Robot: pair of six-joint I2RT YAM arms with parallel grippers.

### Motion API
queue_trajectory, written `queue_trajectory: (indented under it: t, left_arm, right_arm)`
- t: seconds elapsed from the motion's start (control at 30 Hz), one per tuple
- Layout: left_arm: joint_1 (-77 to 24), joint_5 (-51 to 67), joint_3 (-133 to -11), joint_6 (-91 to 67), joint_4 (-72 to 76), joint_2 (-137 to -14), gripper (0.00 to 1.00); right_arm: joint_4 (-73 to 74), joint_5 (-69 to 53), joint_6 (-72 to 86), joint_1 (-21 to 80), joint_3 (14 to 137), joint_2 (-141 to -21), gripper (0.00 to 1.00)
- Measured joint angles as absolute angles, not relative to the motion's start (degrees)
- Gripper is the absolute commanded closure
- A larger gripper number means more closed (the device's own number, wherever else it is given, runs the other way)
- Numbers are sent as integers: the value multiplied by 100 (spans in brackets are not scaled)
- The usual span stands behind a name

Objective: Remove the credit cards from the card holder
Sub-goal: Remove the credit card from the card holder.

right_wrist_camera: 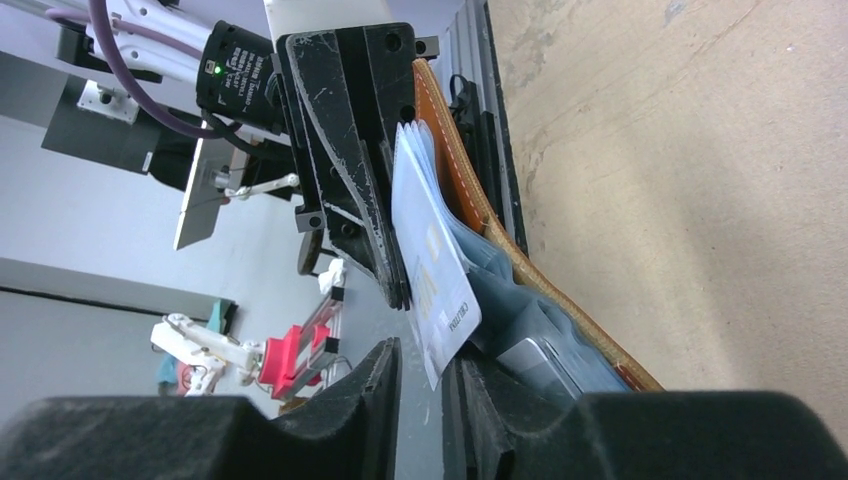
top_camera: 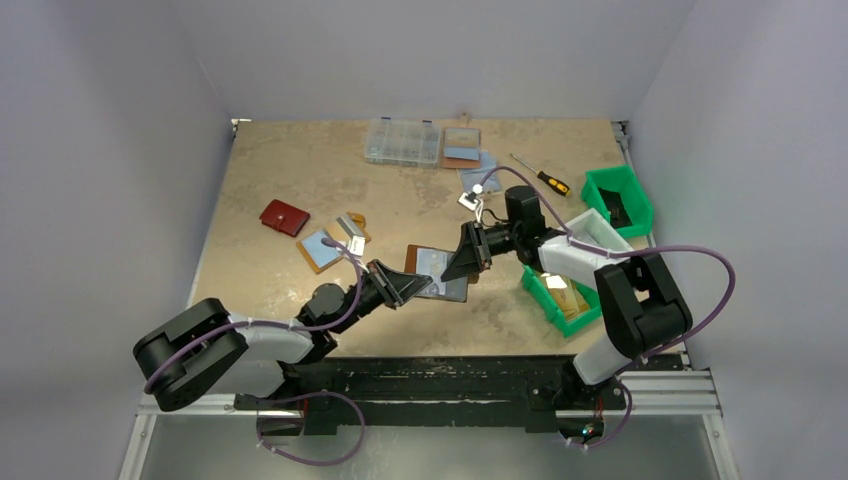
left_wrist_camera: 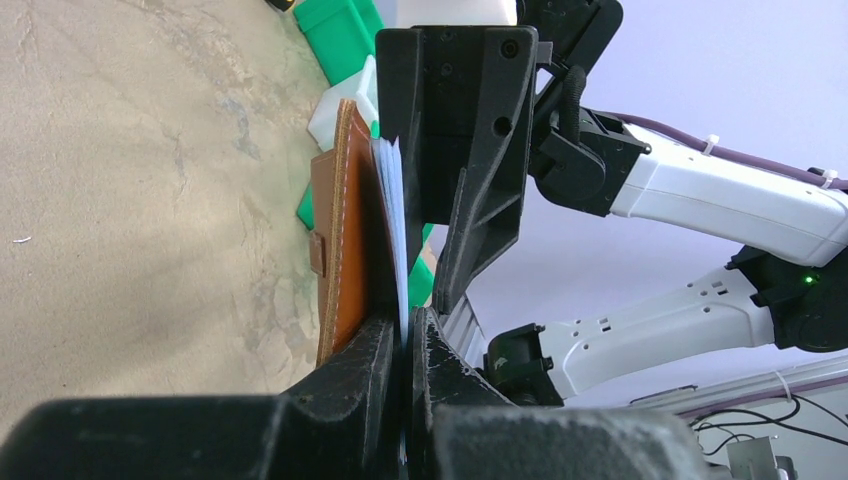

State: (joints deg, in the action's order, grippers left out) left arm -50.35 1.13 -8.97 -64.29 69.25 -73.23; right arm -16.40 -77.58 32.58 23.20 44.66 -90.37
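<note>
The brown leather card holder point(top_camera: 440, 277) hangs open above the table between both arms. My left gripper point(left_wrist_camera: 408, 335) is shut on the edge of its pale clear sleeves point(left_wrist_camera: 392, 215), and the leather cover point(left_wrist_camera: 345, 230) stands just to the left. In the right wrist view a pale blue and white credit card point(right_wrist_camera: 437, 290) sticks out of the sleeves. Its lower corner reaches into the gap of my right gripper point(right_wrist_camera: 425, 385), which is open with space showing beside the card. A grey card point(right_wrist_camera: 545, 360) lies inside a sleeve. From above, my right gripper point(top_camera: 463, 265) faces the left gripper point(top_camera: 412, 285) across the holder.
A dark red wallet point(top_camera: 284, 217) and a brown holder with a blue card point(top_camera: 322, 250) lie to the left. A clear parts box point(top_camera: 402, 142) and a screwdriver point(top_camera: 540, 176) sit at the back. Green bins point(top_camera: 618, 198) point(top_camera: 558, 300) and a white bin point(top_camera: 600, 233) stand on the right.
</note>
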Motion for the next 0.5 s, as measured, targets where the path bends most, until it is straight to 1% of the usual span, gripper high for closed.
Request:
queue_trajectory:
  t: [0.1, 0.23, 0.27, 0.33, 0.4, 0.43, 0.5]
  left_arm:
    - [-5035, 102, -897, -6429, 6921, -7323, 100]
    - [-5035, 99, -897, -6429, 6934, -7323, 100]
    - [-5035, 97, -897, -6429, 6930, -7325, 93]
    - [-5033, 99, -897, -6431, 6930, -7328, 78]
    - [-5035, 108, -897, -6429, 6932, -7328, 67]
    - [-5035, 110, -897, -6427, 6936, -7325, 63]
    - [-5035, 130, -897, -6434, 6934, -7293, 60]
  right_arm:
    - [-1647, -7758, 3256, 2320, 4466, -9037, 80]
    - [-1658, -7756, 3236, 2318, 4466, -9037, 96]
    - [-1662, -7767, 3234, 2314, 4466, -9037, 99]
    - [-1678, -7793, 3208, 2311, 4466, -9037, 100]
    - [-1675, -7850, 3170, 2309, 4466, -9037, 100]
    - [-1671, -7881, 3120, 2309, 4466, -9037, 100]
    - [-1625, -7905, 3006, 2307, 4466, -9037, 100]
